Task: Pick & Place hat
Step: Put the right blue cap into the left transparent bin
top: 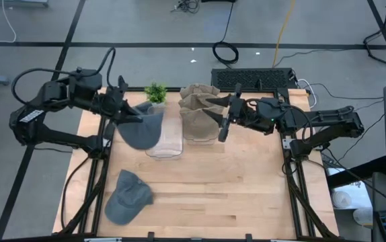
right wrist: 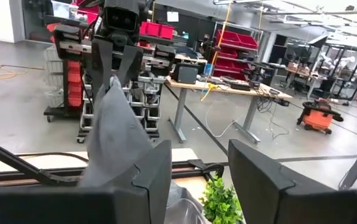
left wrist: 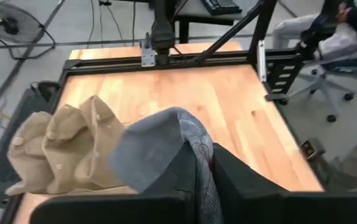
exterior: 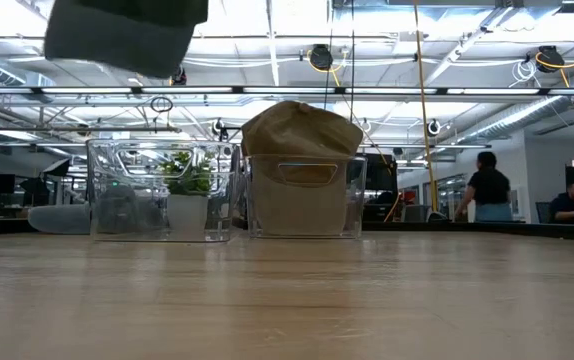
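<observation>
A grey cap (top: pixel 141 128) hangs in the air over an empty clear bin (top: pixel 165 149), with my left gripper (top: pixel 130 113) shut on it. In the low view the grey cap (exterior: pixel 127 35) shows at the top, above the bins. A second grey cap (top: pixel 127 197) lies flat on the table near its left front. Several tan hats (top: pixel 198 111) are stacked in a second clear bin (exterior: pixel 302 215). My right gripper (top: pixel 217 119) stands open above the tan hats, with nothing between its fingers (right wrist: pixel 150 180). My left gripper pinches a fold of the grey cap's cloth (left wrist: pixel 194 146) between its two fingers. The fingers come from the table's left, slanting downward. The cap hangs slack below the fingers (right wrist: pixel 113 124), lifted clear of the table and the bin.
A small green plant (top: pixel 155 92) in a white pot stands behind the empty bin. A keyboard (top: pixel 253 78) lies beyond the table's right edge. Bare wood (top: pixel 226 188) fills the table's near right half. People sit in the room behind (exterior: pixel 487 190).
</observation>
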You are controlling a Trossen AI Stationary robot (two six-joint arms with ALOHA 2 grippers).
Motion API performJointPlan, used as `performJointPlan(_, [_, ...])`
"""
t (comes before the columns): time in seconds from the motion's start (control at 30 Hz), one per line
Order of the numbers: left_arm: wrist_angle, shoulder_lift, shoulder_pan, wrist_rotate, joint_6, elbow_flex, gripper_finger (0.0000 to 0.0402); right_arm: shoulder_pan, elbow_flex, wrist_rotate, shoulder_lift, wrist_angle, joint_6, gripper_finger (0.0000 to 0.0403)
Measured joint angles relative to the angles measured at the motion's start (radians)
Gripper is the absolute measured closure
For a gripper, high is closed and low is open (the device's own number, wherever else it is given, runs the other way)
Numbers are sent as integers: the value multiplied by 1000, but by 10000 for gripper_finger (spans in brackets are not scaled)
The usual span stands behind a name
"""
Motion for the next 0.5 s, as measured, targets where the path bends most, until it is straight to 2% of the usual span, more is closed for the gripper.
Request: performJointPlan(0.5, [34,11,-53,-217,146,0,380,0,0,-4,0,0,1,255])
